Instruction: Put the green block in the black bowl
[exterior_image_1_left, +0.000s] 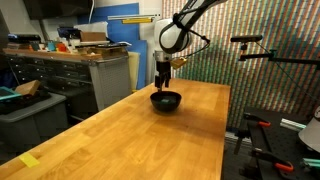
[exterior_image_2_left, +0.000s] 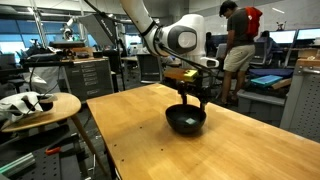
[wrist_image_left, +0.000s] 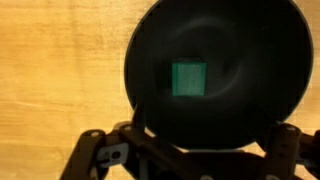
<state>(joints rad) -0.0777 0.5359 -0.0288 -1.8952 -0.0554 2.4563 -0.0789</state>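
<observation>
The black bowl stands on the wooden table, also seen in an exterior view. In the wrist view the bowl fills most of the frame, and the green block lies flat inside it near the middle. My gripper hangs straight above the bowl, just over its rim height. In the wrist view its jaws are spread wide at the bottom edge and hold nothing. The block can be seen inside the bowl in the second exterior view.
The wooden table stretches toward the camera. Cabinets and a bin stand off one side. A round side table with objects and a standing person are beyond the table edges.
</observation>
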